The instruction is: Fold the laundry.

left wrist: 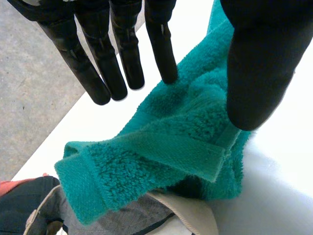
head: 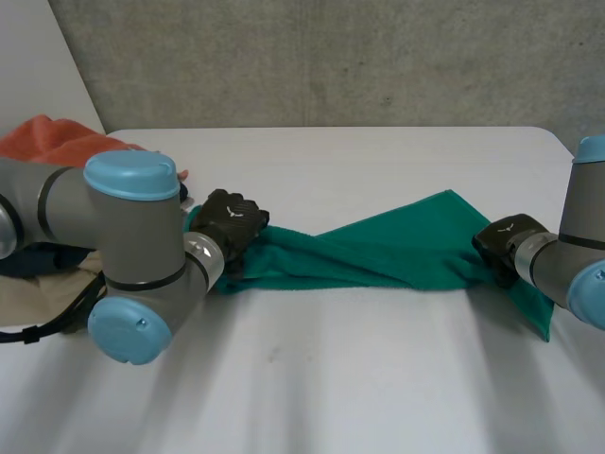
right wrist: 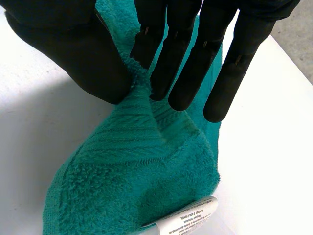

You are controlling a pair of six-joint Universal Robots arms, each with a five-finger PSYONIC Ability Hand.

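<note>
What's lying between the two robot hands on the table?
The twisted green towel runs from the left robot hand to the right robot hand, seen in the head view.

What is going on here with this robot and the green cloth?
The robot is working on a green towel that lies stretched and twisted across the white table. Its left hand pinches one end between the thumb and a finger, and its right hand pinches the opposite end between thumb and fingers. The towel is bunched and not yet folded flat. More laundry, among it an orange cloth, lies piled near the left hand.
</note>
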